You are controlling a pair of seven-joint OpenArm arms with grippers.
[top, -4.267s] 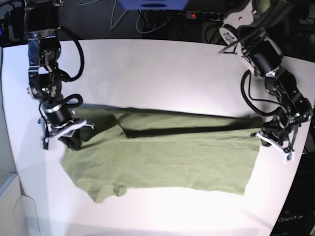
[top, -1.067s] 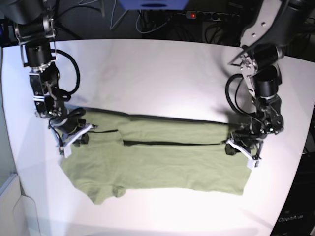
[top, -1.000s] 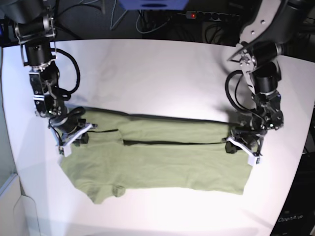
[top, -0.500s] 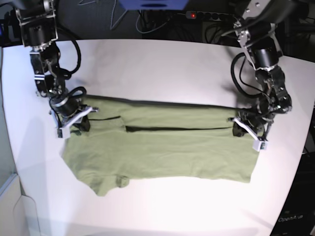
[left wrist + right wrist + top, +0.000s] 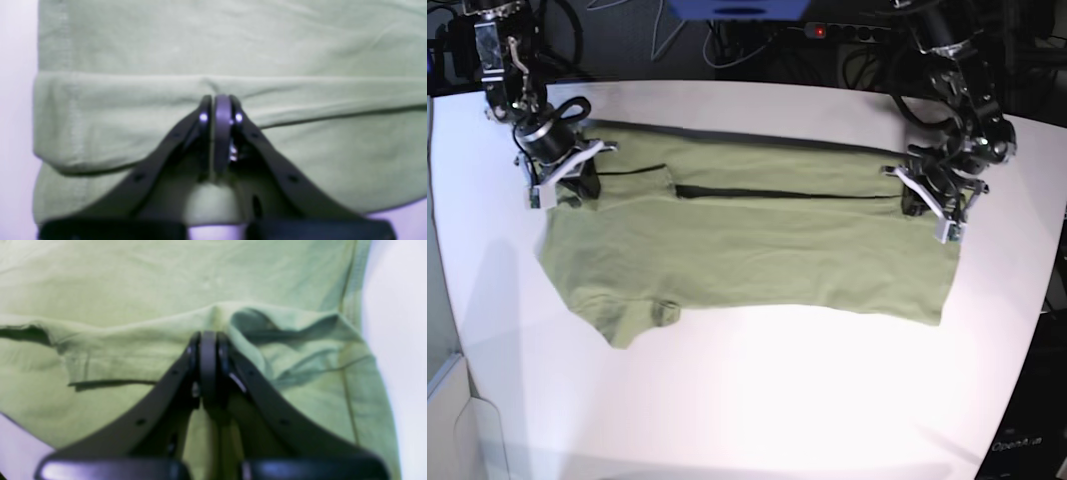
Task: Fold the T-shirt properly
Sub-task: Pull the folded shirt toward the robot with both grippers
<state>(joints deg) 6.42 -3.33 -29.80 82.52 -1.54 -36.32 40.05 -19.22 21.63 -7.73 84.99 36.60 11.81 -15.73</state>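
I work at a robotics lab bench: a plain white table [image 5: 757, 400] with my two black arms mounted at its far corners, their cables looped loose beside the joints. Behind the far edge lie tangled wires and a power strip [image 5: 842, 32] with a lit red switch on a dark floor, next to a blue equipment housing [image 5: 737, 8]. The only household item present is the T-shirt [image 5: 757, 250].
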